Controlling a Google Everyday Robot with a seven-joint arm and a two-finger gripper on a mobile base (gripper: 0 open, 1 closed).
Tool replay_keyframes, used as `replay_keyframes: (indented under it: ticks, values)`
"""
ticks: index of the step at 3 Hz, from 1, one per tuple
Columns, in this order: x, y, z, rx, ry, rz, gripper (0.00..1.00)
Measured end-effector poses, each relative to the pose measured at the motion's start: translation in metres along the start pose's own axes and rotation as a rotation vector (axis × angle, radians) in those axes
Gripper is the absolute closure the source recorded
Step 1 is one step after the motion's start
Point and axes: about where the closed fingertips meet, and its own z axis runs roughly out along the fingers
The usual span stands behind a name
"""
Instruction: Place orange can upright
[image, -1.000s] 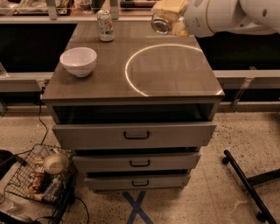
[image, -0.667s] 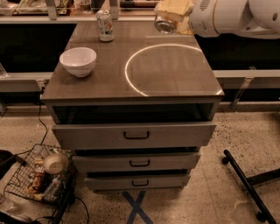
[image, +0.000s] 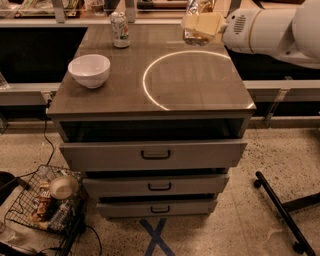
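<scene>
The orange can (image: 193, 38) is shiny and mottled, and my gripper (image: 201, 23) holds it in the air above the far right part of the cabinet top (image: 200, 75). My gripper is shut on it, and its cream fingers (image: 205, 22) cover the can's middle. The can stands close to upright, with its lower end just above the far arc of the bright ring (image: 150, 95) on the top. My white arm (image: 270, 30) reaches in from the right.
A white bowl (image: 89, 70) sits at the left of the top. A pale can with red marks (image: 119, 29) stands at the back left. The top drawer (image: 155, 154) juts out. A wire basket (image: 45, 205) lies on the floor at left, and black stand legs (image: 280, 205) at right.
My gripper has shifted slightly right with the can. The can has turned from tilted, with its end facing the camera, to nearly upright.
</scene>
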Motion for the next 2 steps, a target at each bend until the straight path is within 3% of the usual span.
replay_keyframes:
  ticks: [1, 2]
  values:
    - [-0.0022, 0.0135, 0.0000, -0.023, -0.010, -0.094, 1.00]
    - [0.0020, 0.0126, 0.0042, -0.020, -0.034, -0.112, 1.00]
